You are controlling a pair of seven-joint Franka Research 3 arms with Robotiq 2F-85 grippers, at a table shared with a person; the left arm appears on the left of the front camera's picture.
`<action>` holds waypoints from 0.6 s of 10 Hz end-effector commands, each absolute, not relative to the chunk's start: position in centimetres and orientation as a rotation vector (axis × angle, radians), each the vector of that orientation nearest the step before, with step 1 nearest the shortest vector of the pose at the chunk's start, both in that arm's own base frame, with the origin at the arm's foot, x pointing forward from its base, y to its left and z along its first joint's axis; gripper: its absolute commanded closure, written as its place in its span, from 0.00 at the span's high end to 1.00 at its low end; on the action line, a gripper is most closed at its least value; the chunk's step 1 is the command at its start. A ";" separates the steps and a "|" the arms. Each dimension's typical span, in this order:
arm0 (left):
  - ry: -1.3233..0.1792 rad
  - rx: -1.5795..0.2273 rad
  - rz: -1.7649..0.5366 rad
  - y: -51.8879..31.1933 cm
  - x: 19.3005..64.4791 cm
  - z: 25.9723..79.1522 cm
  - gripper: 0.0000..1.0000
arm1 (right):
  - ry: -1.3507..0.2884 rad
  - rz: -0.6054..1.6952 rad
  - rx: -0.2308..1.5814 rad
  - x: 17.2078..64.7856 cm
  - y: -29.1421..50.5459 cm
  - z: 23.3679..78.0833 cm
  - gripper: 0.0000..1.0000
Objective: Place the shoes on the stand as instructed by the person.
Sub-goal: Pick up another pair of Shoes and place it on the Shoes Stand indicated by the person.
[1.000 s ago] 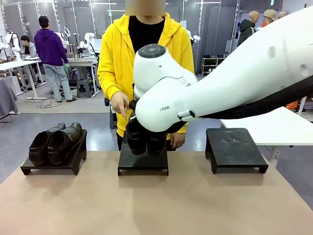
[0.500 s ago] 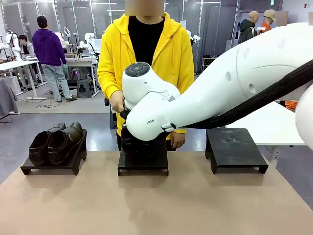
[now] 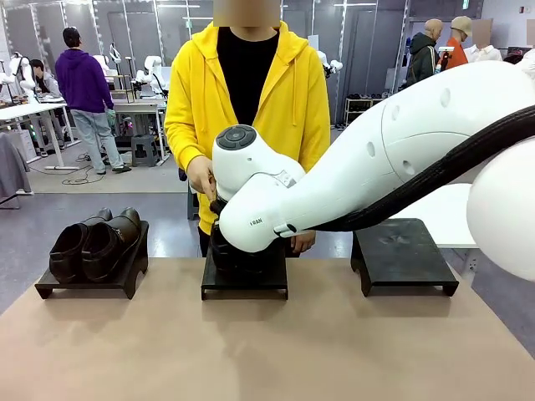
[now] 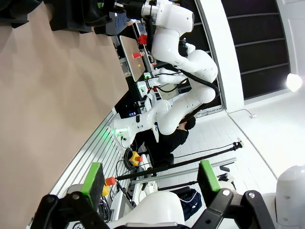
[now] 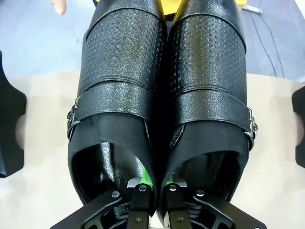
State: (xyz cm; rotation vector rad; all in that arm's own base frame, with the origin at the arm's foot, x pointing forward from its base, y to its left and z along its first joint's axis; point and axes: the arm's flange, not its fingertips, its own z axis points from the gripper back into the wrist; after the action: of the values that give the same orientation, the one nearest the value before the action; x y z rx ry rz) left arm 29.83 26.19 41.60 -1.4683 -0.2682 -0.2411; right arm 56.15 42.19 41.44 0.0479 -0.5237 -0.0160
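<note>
Right claw (image 5: pixel 153 191) pinched nearly closed on the touching inner collars of 2 shoes (image 5: pixel 159 95) over middle stand (image 3: pixel 244 280); glossy leather looks slippery, fairly heavy; left claw (image 4: pixel 150 179) spread wide, holding nothing.

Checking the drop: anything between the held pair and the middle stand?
Nothing visible. The right gripper pinches the inner walls of the held shoes, which sit at the middle stand. The person's pointing hand is just left of the arm's end.

Right arm (image 3: pixel 401 159) reaches across the middle, jaws closed; left gripper (image 4: pixel 150 183) spread.
</note>
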 end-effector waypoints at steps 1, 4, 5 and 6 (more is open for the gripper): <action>-0.252 -1.463 -0.240 26.2 29.5 41.8 1.00 | -0.614 -0.025 0.065 55.9 42.3 41.1 0.07; -0.252 -1.463 -0.240 26.2 29.5 41.8 1.00 | -0.600 -0.012 0.048 56.3 41.3 39.7 0.07; -0.252 -1.463 -0.240 26.2 29.5 41.8 1.00 | -0.599 -0.009 0.050 56.2 41.1 39.6 0.07; -0.252 -1.463 -0.240 26.2 29.5 41.8 1.00 | -0.603 -0.009 0.056 56.1 41.0 39.7 0.17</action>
State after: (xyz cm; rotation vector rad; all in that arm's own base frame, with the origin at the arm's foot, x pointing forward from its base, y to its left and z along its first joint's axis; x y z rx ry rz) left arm 29.83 26.19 41.60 -1.4683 -0.2682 -0.2411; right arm 56.89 41.80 39.96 0.0508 -0.5443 -0.0029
